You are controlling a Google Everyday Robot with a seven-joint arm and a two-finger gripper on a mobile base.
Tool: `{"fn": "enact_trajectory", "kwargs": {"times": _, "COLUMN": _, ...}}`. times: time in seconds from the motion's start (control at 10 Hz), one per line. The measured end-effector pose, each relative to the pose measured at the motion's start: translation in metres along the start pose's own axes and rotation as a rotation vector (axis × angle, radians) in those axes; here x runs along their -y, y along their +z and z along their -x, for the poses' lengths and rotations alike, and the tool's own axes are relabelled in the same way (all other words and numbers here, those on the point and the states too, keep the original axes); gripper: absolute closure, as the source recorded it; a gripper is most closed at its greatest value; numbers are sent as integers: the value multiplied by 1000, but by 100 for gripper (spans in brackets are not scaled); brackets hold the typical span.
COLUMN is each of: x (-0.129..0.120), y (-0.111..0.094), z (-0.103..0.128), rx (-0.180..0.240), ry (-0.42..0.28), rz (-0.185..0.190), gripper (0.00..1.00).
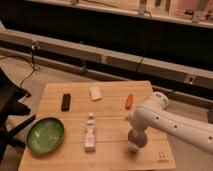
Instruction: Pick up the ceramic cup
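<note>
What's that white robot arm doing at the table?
The robot's gripper is down at the ceramic cup near the front right of the wooden table, reaching to pick it up. The cup sits on the table, not lifted yet. Nothing else is being touched: a green bowl on the left, a clear bottle lying in the middle, and a black thing, a white thing and an orange thing farther back.

Smooth white rounded arm (170, 122) with small dark dots, its darker hand (136, 140) over the table's right side.
</note>
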State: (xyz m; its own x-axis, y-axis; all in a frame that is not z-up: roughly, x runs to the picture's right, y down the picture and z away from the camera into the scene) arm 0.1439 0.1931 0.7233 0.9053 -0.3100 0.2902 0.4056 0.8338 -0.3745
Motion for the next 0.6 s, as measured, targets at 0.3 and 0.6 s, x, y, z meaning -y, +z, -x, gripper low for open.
{"fn": "enact_trajectory", "kwargs": {"times": 0.3, "x": 2, "y": -9, "z": 1, "rx": -2, "ry": -11, "rz": -1, "gripper": 78}}
{"fn": "enact_trajectory", "kwargs": {"times": 0.6, "x": 3, "y": -12, "z": 3, "rx": -5, "ry": -16, "rz": -4, "gripper": 89}}
